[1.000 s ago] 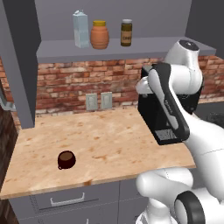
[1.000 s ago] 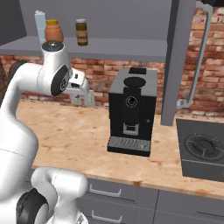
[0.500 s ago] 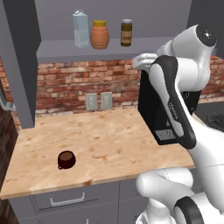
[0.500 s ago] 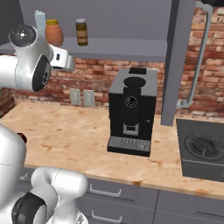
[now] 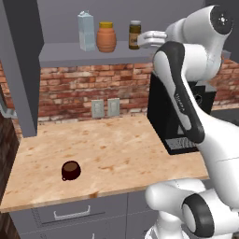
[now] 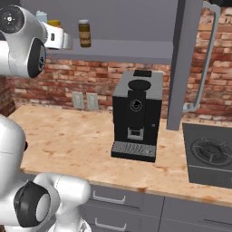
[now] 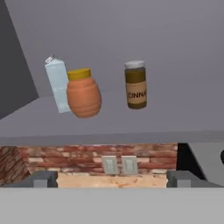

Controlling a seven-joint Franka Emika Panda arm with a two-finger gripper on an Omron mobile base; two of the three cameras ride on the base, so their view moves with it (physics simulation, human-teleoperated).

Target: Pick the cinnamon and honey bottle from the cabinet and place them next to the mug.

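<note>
On the grey cabinet shelf [image 5: 65, 54] stand the cinnamon [image 5: 135, 35], a dark brown jar with a pale lid, and to its left the honey bottle [image 5: 106, 37], orange with a yellow cap. In the hand view the cinnamon [image 7: 136, 84] is right of centre and the honey bottle [image 7: 83, 93] left of centre, both some way ahead. My gripper [image 5: 144, 40] is raised to shelf height, just right of the cinnamon and short of it. It is open, its fingertips [image 7: 43, 178] wide apart with nothing between them. The dark brown mug [image 5: 71, 170] sits on the wooden counter at the lower left.
A pale blue-white carton [image 5: 85, 31] stands left of the honey bottle. A black coffee machine [image 6: 136, 115] is on the counter under the shelf's right end, with a stove [image 6: 210, 156] further right. Grey cabinet side panels [image 5: 21, 65] frame the shelf. Drawers [image 5: 72, 213] run under the counter.
The arm has swung upward, lifting the hand from counter-backsplash height to shelf level near the cinnamon. The jaws have opened wider.
</note>
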